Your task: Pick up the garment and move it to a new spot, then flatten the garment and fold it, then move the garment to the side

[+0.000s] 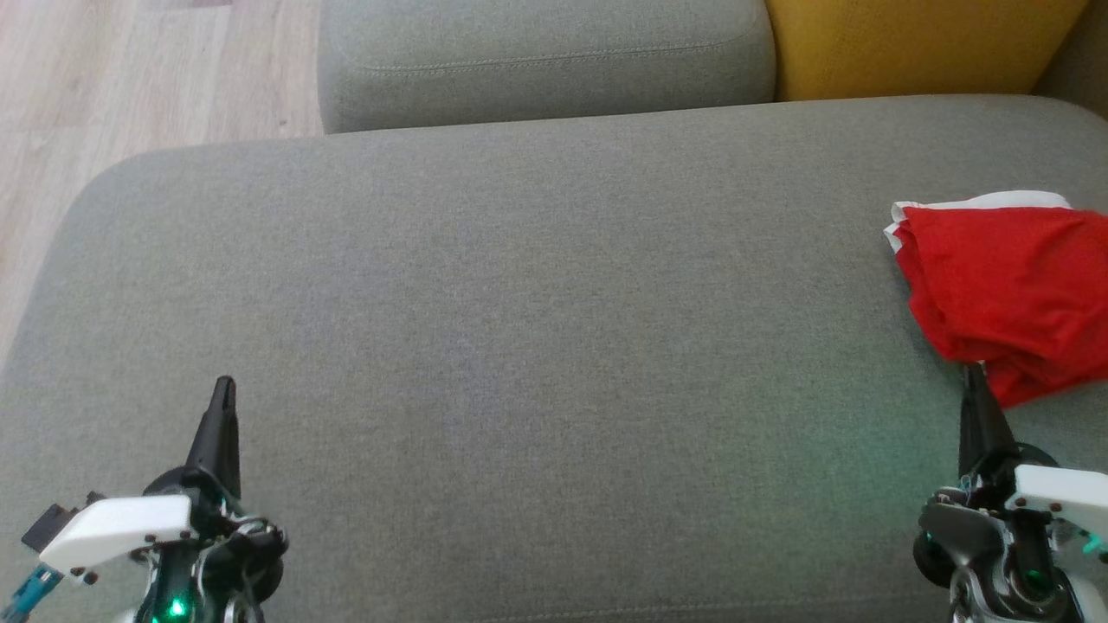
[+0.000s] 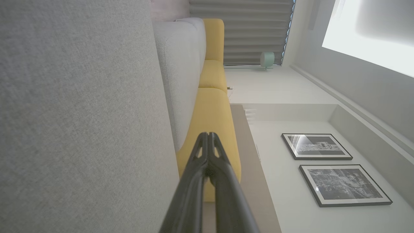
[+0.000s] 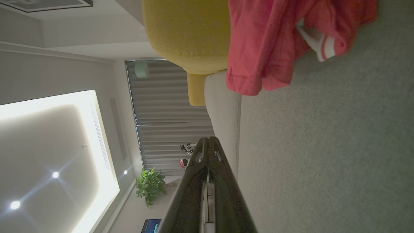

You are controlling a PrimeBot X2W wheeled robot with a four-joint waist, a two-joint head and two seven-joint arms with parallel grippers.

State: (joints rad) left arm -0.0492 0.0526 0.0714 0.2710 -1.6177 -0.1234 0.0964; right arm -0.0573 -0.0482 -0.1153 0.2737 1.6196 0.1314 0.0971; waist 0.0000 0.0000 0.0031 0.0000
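The garment (image 1: 1008, 290) is a red cloth with a white band, lying bunched at the right edge of the grey sofa seat (image 1: 537, 329). The right wrist view shows the garment (image 3: 268, 42) up ahead on the seat. My right gripper (image 1: 974, 370) is shut, its tips just below the cloth's near edge, holding nothing. In the right wrist view the fingers (image 3: 208, 142) press together. My left gripper (image 1: 224, 382) is shut and empty over the seat's near left, far from the cloth. Its tips (image 2: 207, 136) meet in the left wrist view.
A grey back cushion (image 1: 545, 61) and a yellow cushion (image 1: 917, 43) line the far side of the seat. Wooden floor (image 1: 130, 78) lies beyond the seat's left edge. The wide middle of the seat is bare fabric.
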